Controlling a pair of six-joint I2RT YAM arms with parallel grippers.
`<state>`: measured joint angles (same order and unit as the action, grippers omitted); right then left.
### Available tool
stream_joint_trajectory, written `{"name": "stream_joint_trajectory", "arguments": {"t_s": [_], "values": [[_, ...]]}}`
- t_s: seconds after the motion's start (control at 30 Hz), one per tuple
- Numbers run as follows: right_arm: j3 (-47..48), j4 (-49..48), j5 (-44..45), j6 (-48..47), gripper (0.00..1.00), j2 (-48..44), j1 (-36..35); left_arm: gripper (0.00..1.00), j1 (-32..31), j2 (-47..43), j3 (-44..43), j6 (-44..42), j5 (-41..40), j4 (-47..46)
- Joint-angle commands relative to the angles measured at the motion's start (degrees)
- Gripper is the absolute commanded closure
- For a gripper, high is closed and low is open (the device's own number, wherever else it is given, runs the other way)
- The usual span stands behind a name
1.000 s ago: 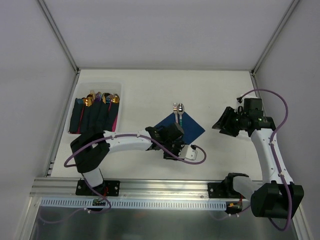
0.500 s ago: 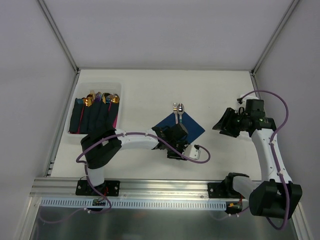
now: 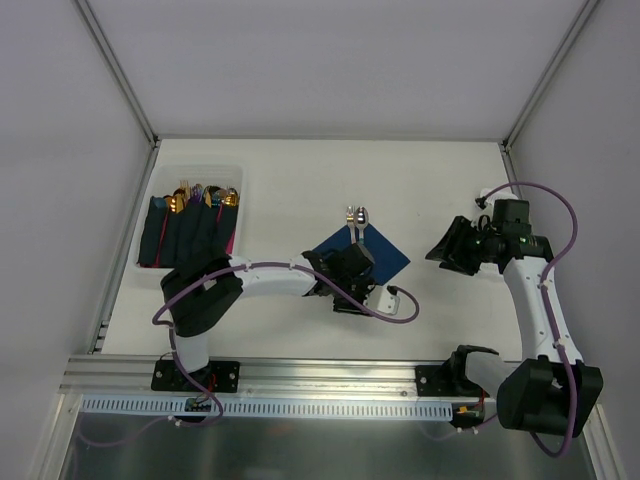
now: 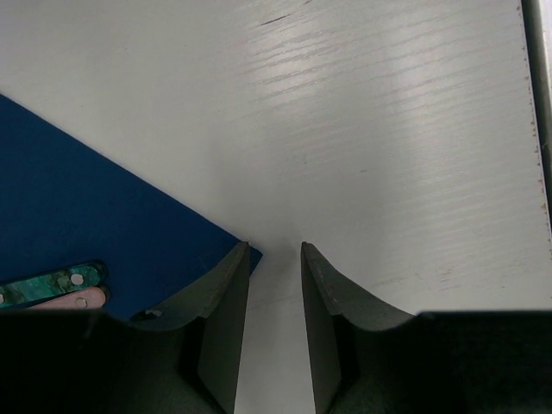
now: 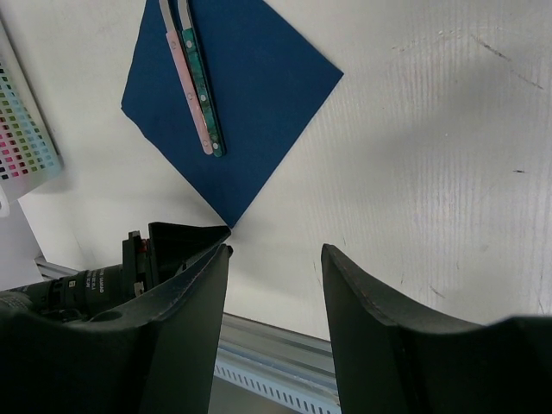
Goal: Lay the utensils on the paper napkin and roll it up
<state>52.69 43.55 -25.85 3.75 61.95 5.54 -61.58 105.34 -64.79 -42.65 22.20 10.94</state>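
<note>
The navy paper napkin [image 3: 380,255] lies as a diamond in the middle of the table and also shows in the right wrist view [image 5: 259,95]. Two silver utensils [image 3: 356,216] lie on it side by side, heads past its far corner. Their pink and green handles [image 5: 197,86] rest on the sheet, and the handle ends show in the left wrist view [image 4: 53,286]. My left gripper [image 3: 358,296] is low at the napkin's near corner [image 4: 172,250], narrowly open with nothing between the jaws [image 4: 274,250]. One of its fingertips [image 4: 235,259] is over that corner. My right gripper [image 3: 445,250] hovers open and empty to the right of the napkin [image 5: 274,248].
A clear tray [image 3: 200,170] at the back left holds several dark blue rolls with gold and coloured cutlery heads [image 3: 190,225]. Its side, with colours showing through the holes, is at the left of the right wrist view. The metal rail [image 3: 320,375] runs along the table's near edge.
My left arm has bent its elbow further right and its gripper has shifted slightly towards the napkin's near corner. The right arm has barely moved. Napkin and utensils are unmoved.
</note>
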Motion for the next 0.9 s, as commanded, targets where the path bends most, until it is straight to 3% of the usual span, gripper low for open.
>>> {"name": "stream_joint_trajectory", "arguments": {"t_s": [0.0, 0.7, 0.87], "values": [[-0.1, -0.9, -1.4, -1.1, 0.5, 0.4, 0.7, 0.69, 1.4, 0.2, -2.0, -1.3, 0.9, -0.8], [-0.1, -1.5, -2.9, -1.0, 0.52, 1.8, 1.2, 0.7, 2.1, 2.9, -2.3, -1.6, 3.6, 0.1], [-0.4, -1.5, -2.9, -1.0, 0.53, 1.5, 1.4, 0.77, 2.0, 4.3, -3.4, -1.1, 2.9, 1.1]]}}
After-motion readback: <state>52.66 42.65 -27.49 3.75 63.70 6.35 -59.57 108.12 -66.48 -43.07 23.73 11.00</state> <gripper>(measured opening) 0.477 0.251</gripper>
